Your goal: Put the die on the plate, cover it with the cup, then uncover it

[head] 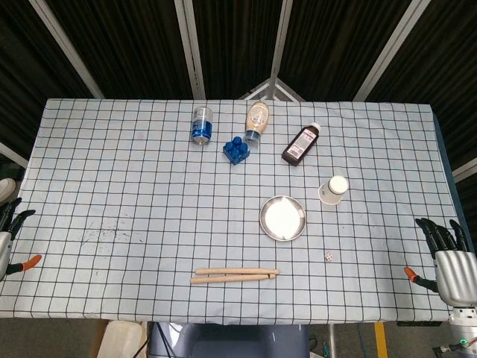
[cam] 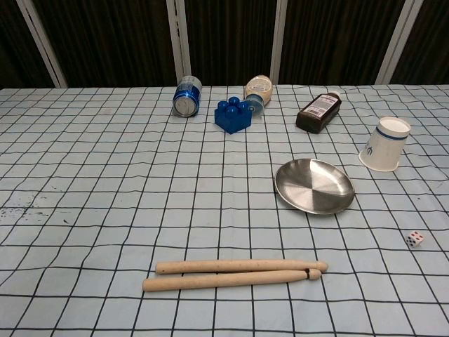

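- The left hand showed only at the table's left edge in the head view; its dark fingers were apart and held nothing.
- A blue can lay on its side at the back, one end toward the chest camera; whether it was sealed or holding anything could not be told.
- Just right of it sat a blue toy block, then a tan squeeze bottle and a dark brown bottle, both lying down and capped.
- Two wooden sticks lay side by side near the front edge.
- The metal plate was shallow, shiny and bare inside; a die could well slide or bounce on it.
- The paper cup stood mouth down beyond the plate, well apart from it. It looked light and easily crushed, best taken softly round its wall.
- The die rested on the cloth to the front right of the plate, not on it. Small, hard and light, it probably called for a fingertip pinch on opposite faces.
- The right hand hovered by the table's right edge, fingers spread, holding nothing.
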